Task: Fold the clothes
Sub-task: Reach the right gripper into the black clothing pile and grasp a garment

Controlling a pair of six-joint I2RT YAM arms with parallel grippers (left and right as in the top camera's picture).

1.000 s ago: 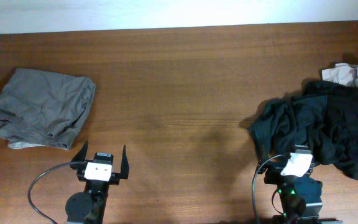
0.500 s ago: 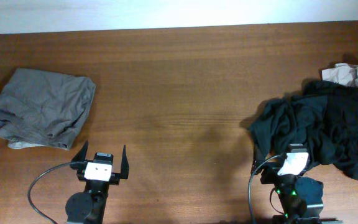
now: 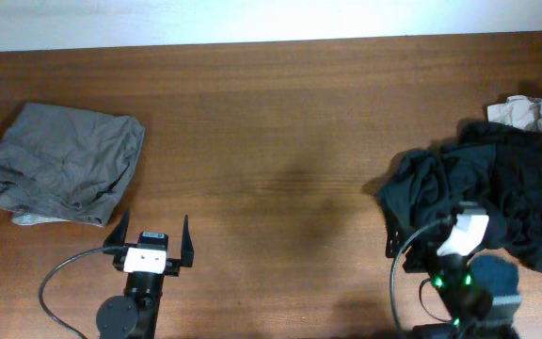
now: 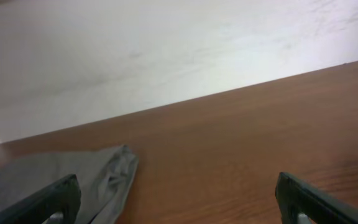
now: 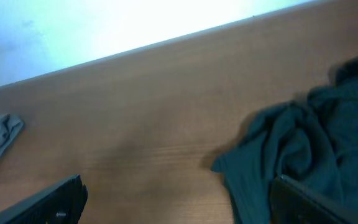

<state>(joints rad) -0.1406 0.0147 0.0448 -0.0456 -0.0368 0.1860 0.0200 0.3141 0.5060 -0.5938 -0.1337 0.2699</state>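
**Bench** (image 3: 280, 141). Brown wood, viewed from overhead, 12 o'clock toward the white wall (image 3: 252, 19).

**Black heap of clothes** (image 3: 506, 188). Crumpled, unfolded, at 3 o'clock on the bench, spreading down toward 4 o'clock. No logo discernible among the folds.

**Beige garment** (image 3: 525, 111). Crumpled, at 2 o'clock by the bench edge, touching the 12 o'clock side of the black heap of clothes.

**Grey garment** (image 3: 64, 165). Folded into a rough rectangle, at 9 o'clock, well apart from the black heap of clothes, bare wood between.

**Left pincer** (image 3: 154, 226). At 7 o'clock near the front edge, pointing to 12 o'clock. Fingers spread wide apart, nothing between them. Near the 5 o'clock corner of the grey garment, not touching it.

**Right pincer** (image 5: 176, 190). At 5 o'clock, at the near edge of the black heap of clothes. Fingers hidden from overhead beneath the white wrist housing. In the right wrist view, both fingers wide apart, nothing held, dark cloth just ahead of the 3 o'clock finger. Contact with the cloth not discernible.
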